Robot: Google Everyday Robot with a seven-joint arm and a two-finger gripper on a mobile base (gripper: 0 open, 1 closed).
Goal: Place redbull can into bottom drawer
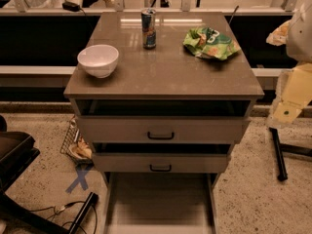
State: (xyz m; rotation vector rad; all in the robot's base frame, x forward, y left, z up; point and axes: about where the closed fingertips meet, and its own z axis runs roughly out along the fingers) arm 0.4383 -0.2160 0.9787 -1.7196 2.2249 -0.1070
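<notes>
Grey-brown and glossy, the stone-look top of the square cabinet (165,74) carries the slim blue-and-silver redbull can (149,29). The can stands upright near the middle of the top, between the round white bowl (98,60) on the left and the crumpled green crisp bag (211,43) on the right, apart from both. The cream-coloured gripper (286,111) hangs at the right edge of the view, beside the cabinet and well apart from the can. It is spread fully open.

The can is tall and narrow on a slick surface, so an off-centre approach would probably tip it and send it rolling toward the bowl or off the top. An arm reaching in from the right could also sweep the bag.

The wide, shallow grey-beige bottom drawer (161,199) is pulled out near the floor with its flat bottom bare. The two upper drawers (161,129) with black handles stand partly open above its rear, and a descent too close to the cabinet could knock the can against those fronts. The drawer's walls are low, so a can let go from height may topple and roll.

Around the cabinet lie a speckled pale floor (243,189), a blue tape cross (79,178), a wire basket (73,141) by the left side and a dark chair (14,155) at the left edge.
</notes>
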